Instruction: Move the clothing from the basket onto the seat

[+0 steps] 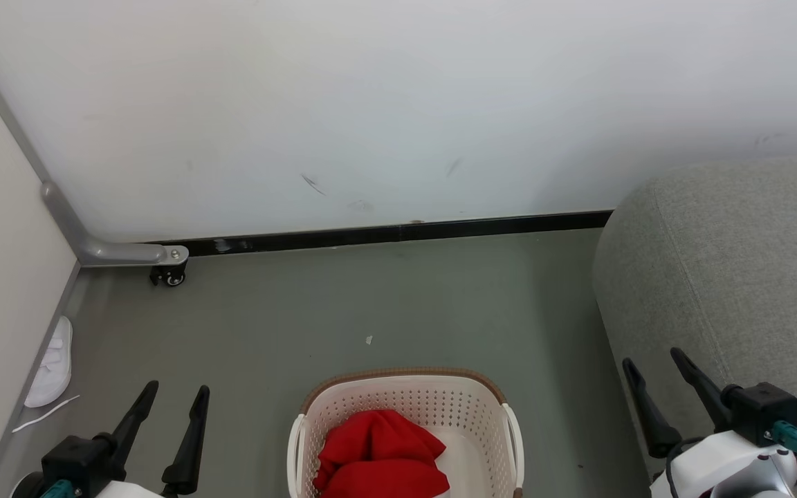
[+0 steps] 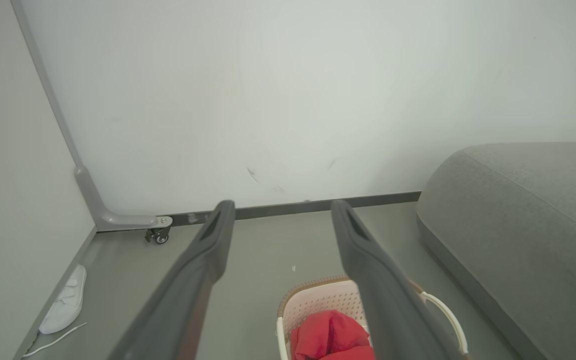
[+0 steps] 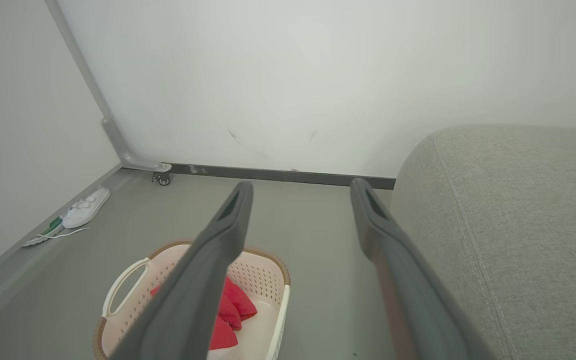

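The red clothing (image 1: 379, 453) lies bunched inside the cream-white basket (image 1: 405, 404), which stands on the grey floor at the bottom centre of the head view. The grey seat (image 1: 737, 270) rises to the basket's right. My left gripper (image 1: 178, 389) is open at the lower left, well apart from the basket. Over at the lower right my right gripper (image 1: 653, 360) is open too, in front of the seat's side. The left wrist view shows the clothing (image 2: 330, 337), basket (image 2: 313, 302) and seat (image 2: 528, 210). The right wrist view shows the clothing (image 3: 238, 300), basket (image 3: 263, 270) and seat (image 3: 508, 210).
A white wall with a black baseboard (image 1: 398, 232) closes the far side. A grey partition foot with a caster (image 1: 167, 274) stands at the left corner. A white slipper (image 1: 52, 363) and a white strip lie along the left wall. Bare floor (image 1: 385, 304) lies beyond the basket.
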